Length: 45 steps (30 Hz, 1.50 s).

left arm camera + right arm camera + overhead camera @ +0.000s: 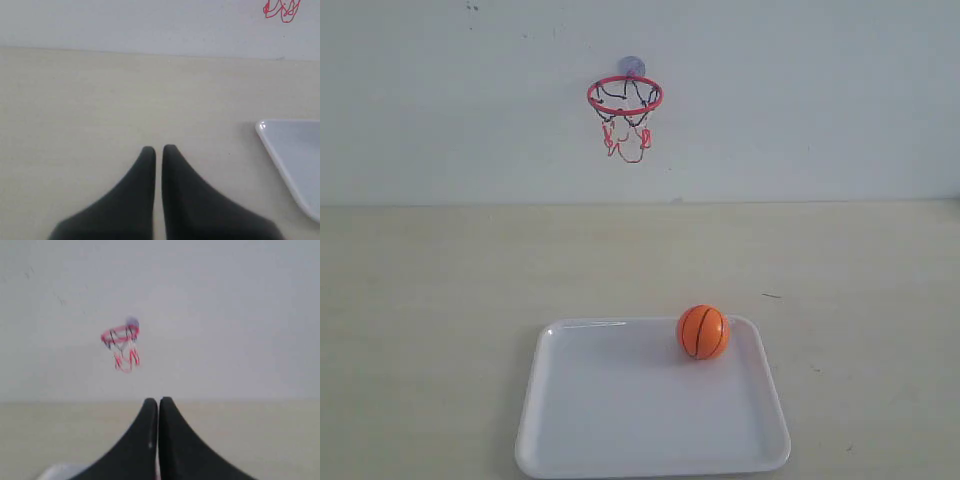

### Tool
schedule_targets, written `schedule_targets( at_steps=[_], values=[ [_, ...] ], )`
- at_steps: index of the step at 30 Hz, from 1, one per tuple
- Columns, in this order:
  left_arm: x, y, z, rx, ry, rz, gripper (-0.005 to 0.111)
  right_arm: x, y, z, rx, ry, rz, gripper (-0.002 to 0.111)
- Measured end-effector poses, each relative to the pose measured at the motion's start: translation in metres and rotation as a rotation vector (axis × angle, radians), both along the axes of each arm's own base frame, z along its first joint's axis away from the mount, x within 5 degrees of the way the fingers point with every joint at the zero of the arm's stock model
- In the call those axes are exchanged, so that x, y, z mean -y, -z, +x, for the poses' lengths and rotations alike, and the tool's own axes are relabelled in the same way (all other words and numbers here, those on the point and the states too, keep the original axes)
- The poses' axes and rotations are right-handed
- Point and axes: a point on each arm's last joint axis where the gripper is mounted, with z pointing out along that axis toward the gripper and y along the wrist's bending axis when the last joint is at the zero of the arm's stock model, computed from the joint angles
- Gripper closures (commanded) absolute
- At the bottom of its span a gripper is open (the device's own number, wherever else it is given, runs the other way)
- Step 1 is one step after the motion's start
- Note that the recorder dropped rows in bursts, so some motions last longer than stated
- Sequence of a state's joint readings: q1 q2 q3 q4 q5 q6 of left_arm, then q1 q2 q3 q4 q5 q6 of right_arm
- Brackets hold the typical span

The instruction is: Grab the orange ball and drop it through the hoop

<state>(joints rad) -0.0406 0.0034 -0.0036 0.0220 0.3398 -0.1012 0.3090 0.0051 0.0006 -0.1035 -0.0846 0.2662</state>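
0/2 done: orange black-seamed ball (703,331) untouched on white plastic tray (620,440), clear of left fingers (135,205) and right fingers (137,445), both pairs together, empty; red-ring net hoop (625,96) beyond.

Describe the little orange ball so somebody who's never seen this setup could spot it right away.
On the pale tabletop lies a white rectangular plastic tray, below the red-ringed hoop on the wall. The small orange ball with black seam lines sits in the tray's far right corner, the only thing on it.
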Motion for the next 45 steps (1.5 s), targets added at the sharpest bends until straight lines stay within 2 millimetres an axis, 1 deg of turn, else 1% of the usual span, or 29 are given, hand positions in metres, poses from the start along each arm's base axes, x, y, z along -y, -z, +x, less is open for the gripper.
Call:
schedule_targets(
  at_steps=[5, 9, 10, 12, 15, 17, 20, 22, 24, 25, 27, 29, 31, 33, 35, 38, 41, 43, 45],
  values=[
    [0.0, 0.0, 0.0, 0.0, 0.0, 0.0, 0.103, 0.0, -0.023, -0.008, 0.251, -0.027, 0.078, 0.108],
    [0.0, 0.0, 0.0, 0.0, 0.0, 0.0, 0.103, 0.004, -0.045, -0.021, 0.524, -0.044, 0.18, 0.108],
    [0.0, 0.0, 0.0, 0.0, 0.0, 0.0, 0.103, 0.006, -0.051, -0.025, 0.573, -0.042, 0.213, 0.108],
    [0.0, 0.0, 0.0, 0.0, 0.0, 0.0, 0.103, 0.011, -0.064, -0.029, 0.609, -0.016, 0.279, 0.108],
    [0.0, 0.0, 0.0, 0.0, 0.0, 0.0, 0.103, 0.022, -0.098, -0.036, 0.611, 0.056, 0.345, 0.108],
    [0.0, 0.0, 0.0, 0.0, 0.0, 0.0, 0.103, 0.025, -0.12, -0.032, 0.547, 0.101, 0.318, 0.108],
    [0.0, 0.0, 0.0, 0.0, 0.0, 0.0, 0.103, 0.014, -0.142, -0.011, 0.365, 0.099, 0.171, 0.108],
    [0.0, 0.0, 0.0, 0.0, 0.0, 0.0, 0.103, 0.002, -0.147, 0.009, 0.201, 0.055, 0.063, 0.108],
    [0.0, 0.0, 0.0, 0.0, 0.0, 0.0, 0.103, -0.012, -0.144, 0.032, -0.008, -0.015, -0.045, 0.108],
    [0.0, 0.0, 0.0, 0.0, 0.0, 0.0, 0.103, -0.02, -0.137, 0.045, -0.132, -0.053, -0.097, 0.108],
    [0.0, 0.0, 0.0, 0.0, 0.0, 0.0, 0.103, -0.033, -0.116, 0.069, -0.375, -0.121, -0.191, 0.108],
    [0.0, 0.0, 0.0, 0.0, 0.0, 0.0, 0.103, -0.044, -0.088, 0.087, -0.638, -0.192, -0.264, 0.108],
    [0.0, 0.0, 0.0, 0.0, 0.0, 0.0, 0.103, -0.051, -0.062, 0.098, -0.875, -0.232, -0.285, 0.108],
    [0.0, 0.0, 0.0, 0.0, 0.0, 0.0, 0.103, -0.057, -0.037, 0.105, -1.115, -0.241, -0.264, 0.108],
    [0.0, 0.0, 0.0, 0.0, 0.0, 0.0, 0.103, -0.06, -0.021, 0.109, -1.278, -0.237, -0.249, 0.108],
    [0.0, 0.0, 0.0, 0.0, 0.0, 0.0, 0.103, -0.063, -0.002, 0.118, -1.401, -0.229, -0.259, 0.108],
    [0.0, 0.0, 0.0, 0.0, 0.0, 0.0, 0.103, -0.064, 0.01, 0.123, -1.466, -0.238, -0.289, 0.108],
    [0.0, 0.0, 0.0, 0.0, 0.0, 0.0, 0.103, -0.065, 0.014, 0.125, -1.477, -0.266, -0.33, 0.108],
    [0.0, 0.0, 0.0, 0.0, 0.0, 0.0, 0.103, -0.067, 0.012, 0.13, -1.464, -0.281, -0.348, 0.108]
  ],
)
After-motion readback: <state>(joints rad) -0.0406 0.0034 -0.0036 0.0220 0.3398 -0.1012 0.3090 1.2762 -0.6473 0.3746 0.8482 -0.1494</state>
